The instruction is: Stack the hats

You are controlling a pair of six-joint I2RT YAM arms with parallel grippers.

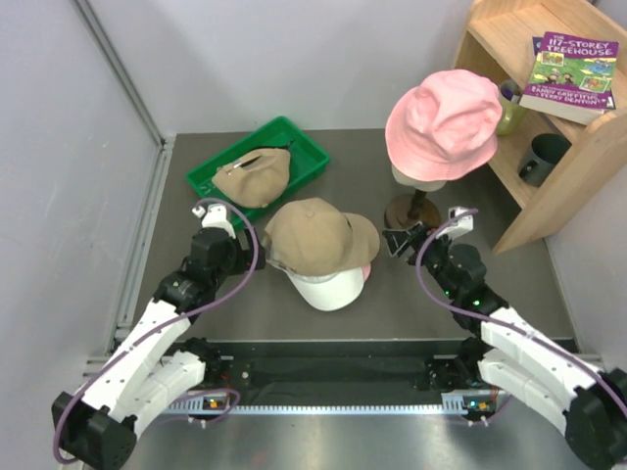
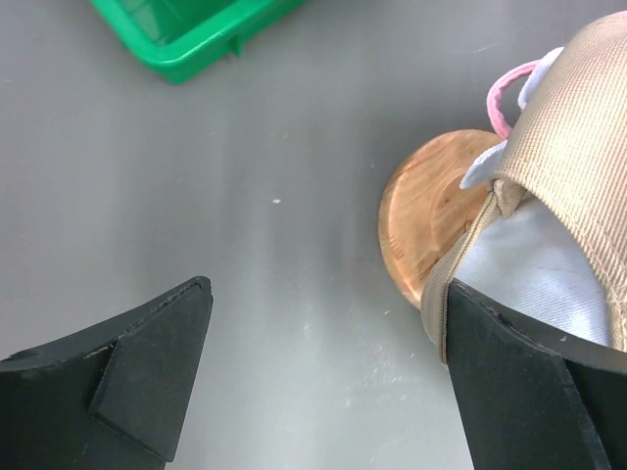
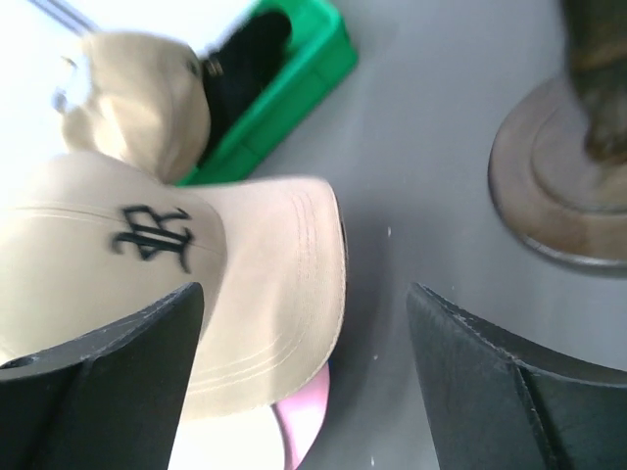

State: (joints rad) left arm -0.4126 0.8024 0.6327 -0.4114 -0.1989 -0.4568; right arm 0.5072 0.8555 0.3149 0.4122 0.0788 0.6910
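The left gripper [image 2: 328, 289] held its fingers apart, empty, over bare table. In the far green tray [image 1: 304, 137] a tan cap [image 1: 253, 176] lay over a blurred dark shape [image 3: 245, 59]. At centre a second tan cap [image 1: 318, 235] hid most of a white cap [image 1: 331, 289] and a pink cap [image 3: 304, 421]. The right gripper [image 3: 306, 289] gaped, empty, near its peak.

The top tan cap [image 1: 318, 235] hides all but a sliver of the pink cap [image 3: 306, 423] beneath. In the far green tray [image 1: 299, 145], another tan cap [image 1: 253, 178] covers most of a blurred black cap [image 3: 245, 64].
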